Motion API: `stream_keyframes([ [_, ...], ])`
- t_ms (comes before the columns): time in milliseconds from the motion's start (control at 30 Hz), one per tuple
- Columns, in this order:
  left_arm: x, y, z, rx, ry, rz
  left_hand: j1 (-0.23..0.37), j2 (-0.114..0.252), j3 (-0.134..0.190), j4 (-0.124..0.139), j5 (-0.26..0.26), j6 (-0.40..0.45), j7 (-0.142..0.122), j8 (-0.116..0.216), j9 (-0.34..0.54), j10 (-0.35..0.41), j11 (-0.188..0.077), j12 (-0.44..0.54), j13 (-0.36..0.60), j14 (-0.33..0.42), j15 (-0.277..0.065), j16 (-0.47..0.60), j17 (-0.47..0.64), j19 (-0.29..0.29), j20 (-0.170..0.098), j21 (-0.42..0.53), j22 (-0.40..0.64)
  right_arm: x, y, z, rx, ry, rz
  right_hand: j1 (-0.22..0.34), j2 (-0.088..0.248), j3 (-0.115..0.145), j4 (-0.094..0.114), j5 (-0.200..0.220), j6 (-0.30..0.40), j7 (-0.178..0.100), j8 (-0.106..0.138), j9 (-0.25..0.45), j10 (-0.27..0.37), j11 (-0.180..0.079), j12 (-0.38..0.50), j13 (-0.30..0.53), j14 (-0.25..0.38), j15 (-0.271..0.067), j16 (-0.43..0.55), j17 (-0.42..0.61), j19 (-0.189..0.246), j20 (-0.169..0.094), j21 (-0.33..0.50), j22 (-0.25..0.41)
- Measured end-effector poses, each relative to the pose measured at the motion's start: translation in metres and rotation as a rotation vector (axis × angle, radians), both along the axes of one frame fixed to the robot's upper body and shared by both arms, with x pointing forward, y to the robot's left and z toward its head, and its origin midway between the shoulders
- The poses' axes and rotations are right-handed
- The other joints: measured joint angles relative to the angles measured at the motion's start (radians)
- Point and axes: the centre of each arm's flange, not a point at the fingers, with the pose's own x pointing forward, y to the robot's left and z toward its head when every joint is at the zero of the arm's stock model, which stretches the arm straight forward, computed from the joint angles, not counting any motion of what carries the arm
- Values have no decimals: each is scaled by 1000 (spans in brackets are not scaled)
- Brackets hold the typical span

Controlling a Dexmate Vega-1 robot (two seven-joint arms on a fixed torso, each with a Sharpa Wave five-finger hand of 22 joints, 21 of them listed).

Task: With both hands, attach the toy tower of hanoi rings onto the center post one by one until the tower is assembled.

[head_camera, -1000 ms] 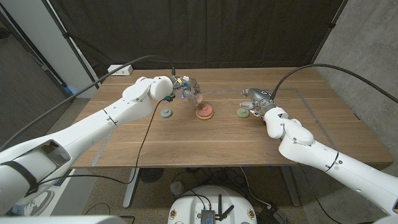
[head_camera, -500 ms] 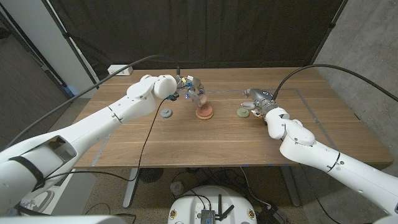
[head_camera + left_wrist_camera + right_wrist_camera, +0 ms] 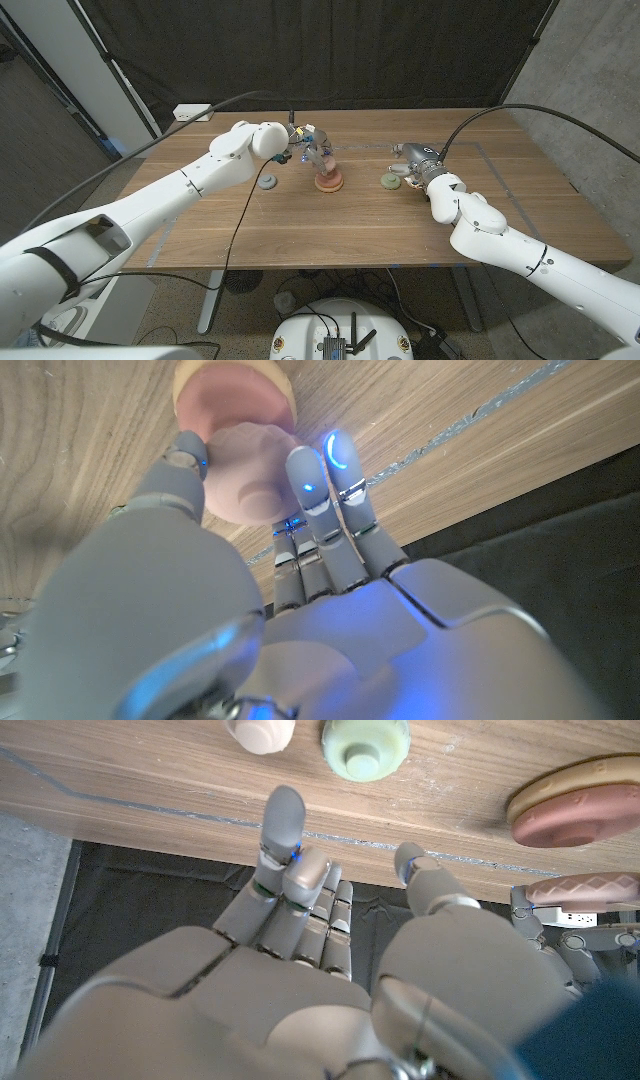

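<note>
The left hand (image 3: 308,143) pinches a pink plastic ring (image 3: 248,472) just above the tan-and-pink stacked tower base (image 3: 329,181). The right hand (image 3: 413,163), fingers spread and holding nothing, sits beside a pale green ring (image 3: 390,180).

Centre of frame: approach to stacked base (image 3: 329,182) blocked from upper left by left hand (image 3: 308,143), holding pink ring (image 3: 252,472) just above. Grey ring (image 3: 267,182) left of base, green ring (image 3: 390,181) right of it, right hand (image 3: 417,163) just beside green ring. Bare tabletop (image 3: 330,235) open across lower middle of frame.
</note>
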Motion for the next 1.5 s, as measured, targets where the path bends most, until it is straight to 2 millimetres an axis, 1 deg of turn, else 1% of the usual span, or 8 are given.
stream_keyframes([
  [67, 1, -1, -2, 1, 4, -1, 0, 0, 0, 0, 0, 0, 0, 0, 0, 0, 0, 0, 5, 0, 0, 0, 0, 0, 0, 0, 3, 0, 0, 1, 0, 0, 0, 0, 0, 0, 0, 0, 0, 0, -4, 0, 0, 0, 0, 4, 0, 0, 0, 0, 0, 0, 0, 0],
  [633, 13, -7, -12, 5, 19, -8, 0, 0, 0, 0, 5, 4, -4, -4, -1, 0, 0, 4, 10, 0, 0, 0, 0, 0, 0, 0, 4, 2, -1, 2, -2, 2, -3, -7, 7, 0, 0, 0, 0, 0, -4, 0, 0, 0, 0, 5, 0, 0, 0, 0, 0, 0, 0, 0],
  [1033, 17, -10, -16, 13, 31, -7, -4, -4, 0, 0, 5, 10, -1, -8, 5, 0, 0, 3, 11, 0, 0, 0, 0, 0, 0, 0, 4, 2, -1, 2, 0, 3, -4, -7, 6, 0, 0, 0, 0, 0, -4, 0, 0, 0, 0, 5, 0, 0, 0, 0, 0, 0, 0, 0],
  [1067, 18, -10, -17, 14, 33, -6, -4, -4, 0, 0, 5, 12, -1, -8, 5, 0, 0, 3, 11, 0, 0, 0, 0, 0, 0, 0, 4, 2, -1, 2, 0, 3, -4, -7, 6, 0, 0, 0, 4, 4, -4, 0, 0, 0, 0, 5, 0, 0, 0, 0, 0, 0, 0, 0],
  [1133, 18, -10, -18, 16, 36, -5, -3, -4, 0, 0, 5, 13, -1, -7, 5, 4, -4, 2, 10, 0, 0, 0, 0, 0, 0, 0, 4, 2, -1, 2, 0, 3, -5, -7, 6, 0, 0, 0, 4, 4, -4, 0, 0, 0, 0, 5, 0, 0, 0, 0, 0, 0, 0, 0],
  [1300, 21, -11, -20, 17, 42, -3, -1, -4, 0, 0, 3, 13, -1, -4, 5, 5, -6, 0, 10, 0, 0, 0, 0, 0, 0, 0, 4, 3, -2, 2, -1, 4, -7, -7, 6, 4, 4, 0, 4, 4, -4, 0, 0, 0, 0, 5, 0, 0, 0, 0, 0, 0, 0, 0],
  [1333, 21, -11, -20, 17, 43, -3, -1, -4, 0, 0, 3, 13, -1, -3, 5, 5, -6, 0, 10, 0, 0, 0, 0, 0, 0, 0, 4, 3, -2, 2, -2, 4, -7, -7, 6, 4, 4, 0, 4, 4, -4, 0, 4, 4, 0, 5, 0, 0, 0, -1, 0, 0, 0, 0],
  [1500, 23, -12, -21, 19, 49, -2, 0, -5, 0, 0, 2, 13, -1, -3, 4, 5, -6, -1, 12, 0, 0, 0, 0, 0, 0, 0, 4, 3, -3, 2, -1, 5, -10, -7, 6, 4, 4, 0, 4, 4, -4, 0, 4, 4, 0, 5, 0, 0, 0, -2, 0, 0, 0, 0],
])
